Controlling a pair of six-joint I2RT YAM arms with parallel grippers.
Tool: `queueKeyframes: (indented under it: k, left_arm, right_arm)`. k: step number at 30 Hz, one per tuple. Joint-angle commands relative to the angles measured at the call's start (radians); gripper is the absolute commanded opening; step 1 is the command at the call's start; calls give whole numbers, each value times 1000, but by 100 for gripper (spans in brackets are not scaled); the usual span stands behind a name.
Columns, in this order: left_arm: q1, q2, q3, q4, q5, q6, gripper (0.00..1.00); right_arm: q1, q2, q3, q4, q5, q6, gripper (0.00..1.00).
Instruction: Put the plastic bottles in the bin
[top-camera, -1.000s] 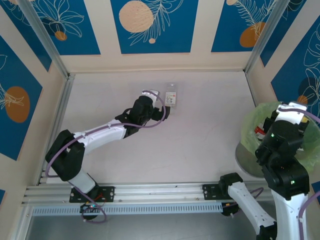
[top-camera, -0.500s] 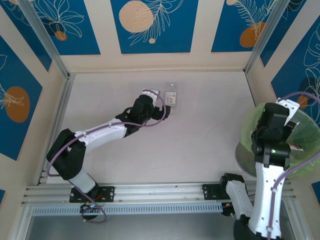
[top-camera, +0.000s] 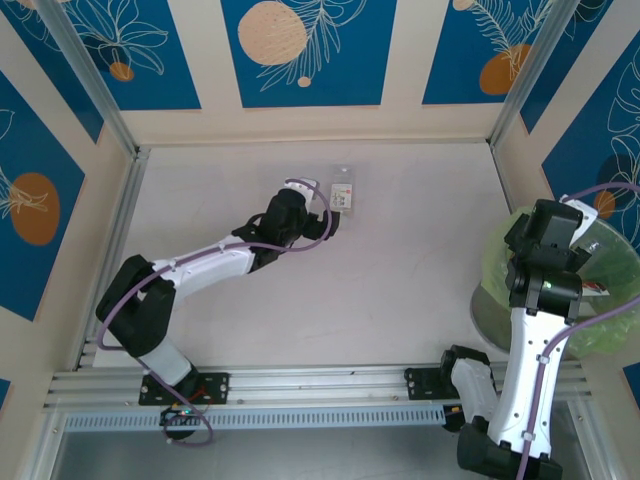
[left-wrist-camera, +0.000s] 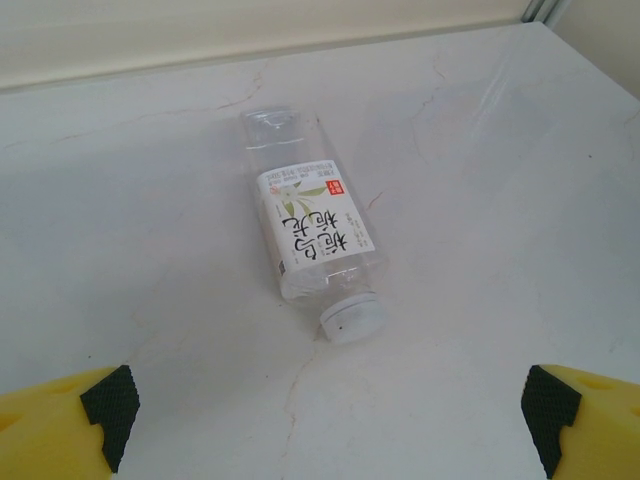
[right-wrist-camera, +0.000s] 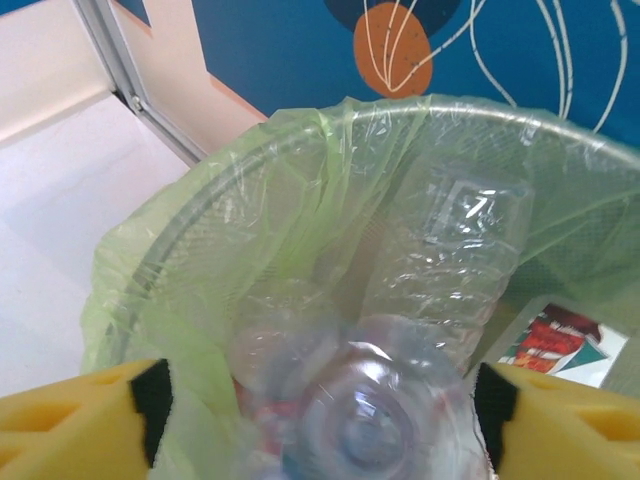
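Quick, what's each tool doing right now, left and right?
Left tool: open, holding nothing, bottle lying ahead of it.
Right tool: open above the bin.

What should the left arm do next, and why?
Probably ease the left gripper forward and down around the bottle. It is wide open, and the bottle lies on its side on the table just ahead, untouched, white cap toward the gripper.
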Motion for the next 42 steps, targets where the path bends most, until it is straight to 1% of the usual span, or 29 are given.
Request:
queueKeyframes:
  k: [1,3,9,13,18,22,24,29,34,40,42]
  left_arm:
    - [13,11,41,-4,24,-7,100]
    - [15,15,45,-6,26,-10,100]
    - [18,35,71,-25,46,-22,100]
    - [18,43,80,-36,56,-37,100]
    - [19,62,97,-63,65,-58,100]
    - [21,93,133,-98,87,-68,100]
    - [22,119,161,-121,104,-77,100]
    - [21,180,223,-166,114,-114,100]
    - [21,248,294,-228,170,-132,100]
    - [21,327,361,-272,169,-174,100]
    - [22,375,403,-286,166,-189,100]
  right_arm:
    - [25,-5,28,5,102,-24,95]
    - [54,-3,36,5,173,-32,100]
    - [145,-30,27,77,330,-88,100]
    - [200,-46,34,97,371,-97,100]
    - [255,-82,23,145,395,-102,100]
    - [335,-76,28,164,509,-146,99]
    - [379,-77,33,163,528,-149,99]
    - [440,-91,52,185,499,-146,100]
    - [449,-117,65,203,453,-130,99]
    - [449,-219,24,278,338,-121,100]
    - [447,-253,17,289,261,-121,100]
